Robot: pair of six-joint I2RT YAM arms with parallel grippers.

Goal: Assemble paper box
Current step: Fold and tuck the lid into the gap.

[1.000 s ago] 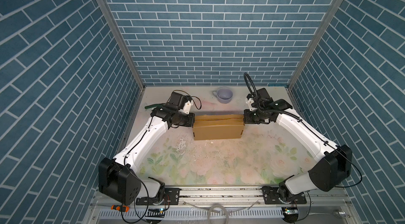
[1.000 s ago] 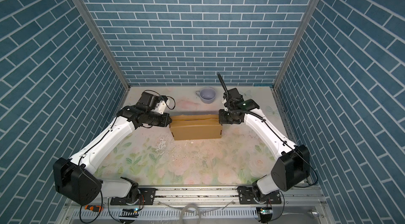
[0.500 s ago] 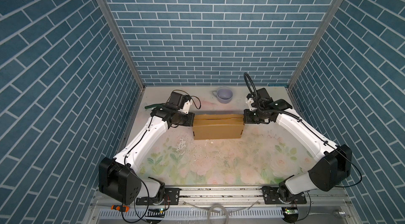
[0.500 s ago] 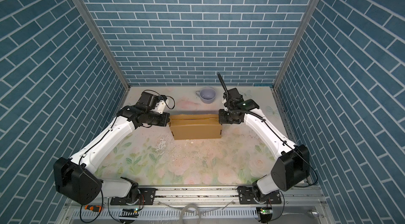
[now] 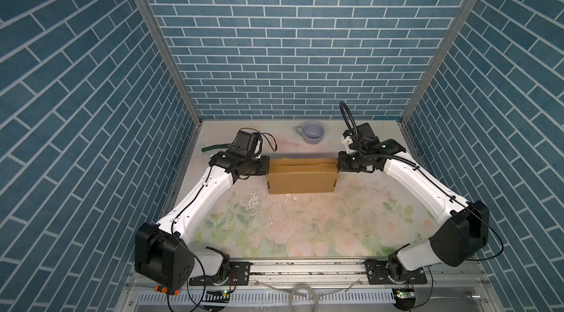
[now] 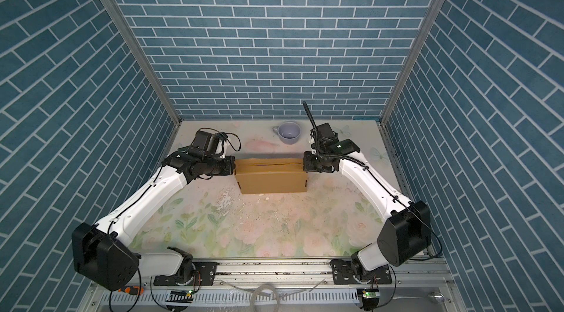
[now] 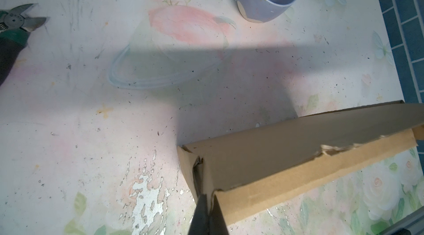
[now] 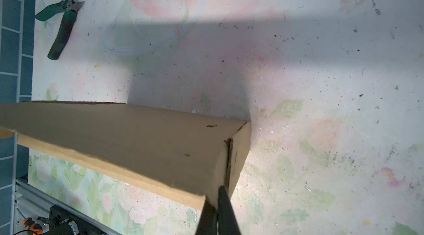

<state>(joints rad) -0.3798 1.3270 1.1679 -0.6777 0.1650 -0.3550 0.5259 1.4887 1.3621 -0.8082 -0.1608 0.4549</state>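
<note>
A brown paper box [image 5: 300, 179] sits on the flowered counter [image 5: 305, 234], toward the back and midway across. It is already folded into a shallow, closed-looking shape. Your two arms reach in from either side and meet its two short ends.

The left fingers [image 7: 199, 217] are shut tight, with their tips at the folded seam of the left end wall. The right fingers [image 8: 227, 213] are shut too, at the corner seam of the right end. Whether either pair nips a thin cardboard edge cannot be told.

The step in hand looks like seating the end flaps, late in the assembly. In both wrist views one long edge of the top panel is ragged and not fully flush. The next move probably calls for even pressure from both ends, so the tabs lock without the light box sliding or buckling.

A lilac cup [image 5: 312, 132] stands behind the box, apart from it. Green-handled cutters [image 8: 63, 24] lie at the back by the left wall. Neither blocks the box ends.
</note>
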